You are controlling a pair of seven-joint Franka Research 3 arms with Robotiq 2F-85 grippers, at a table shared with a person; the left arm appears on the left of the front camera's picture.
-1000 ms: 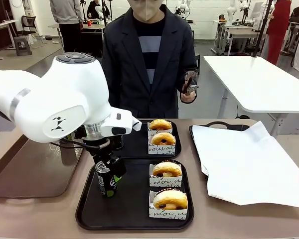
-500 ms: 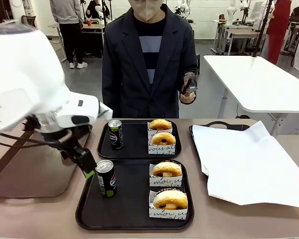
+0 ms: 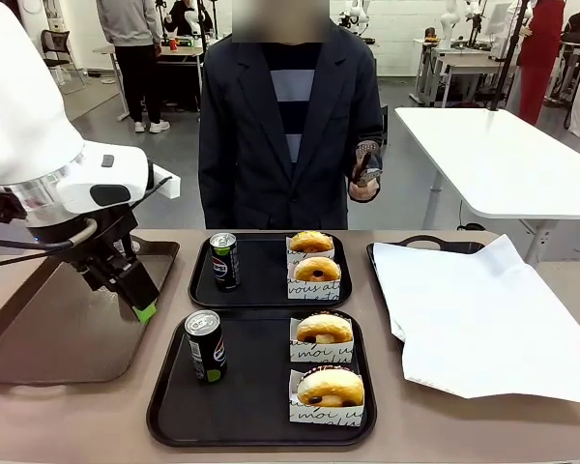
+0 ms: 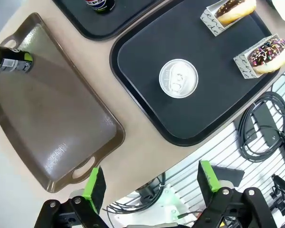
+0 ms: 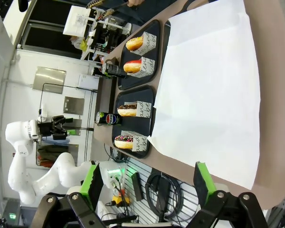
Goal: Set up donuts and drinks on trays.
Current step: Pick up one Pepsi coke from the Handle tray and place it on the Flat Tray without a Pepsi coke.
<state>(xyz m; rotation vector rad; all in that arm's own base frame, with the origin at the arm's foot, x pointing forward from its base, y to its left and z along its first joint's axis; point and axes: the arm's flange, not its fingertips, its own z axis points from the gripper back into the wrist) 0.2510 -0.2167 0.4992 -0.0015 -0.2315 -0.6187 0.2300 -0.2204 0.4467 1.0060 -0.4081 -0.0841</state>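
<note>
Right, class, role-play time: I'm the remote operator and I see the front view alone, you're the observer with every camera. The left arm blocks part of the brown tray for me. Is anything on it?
Observer: Yes. The left wrist view shows one drink in a corner of the brown tray. I can't tell whether it stands or lies.
Operator: And the nearest donut looks plain golden from my side. Is it?
Observer: No. From above, the nearest donut has chocolate icing with coloured sprinkles.
Operator: How's the right gripper?
Observer: The right gripper is open and empty, looking along the white paper.
</note>
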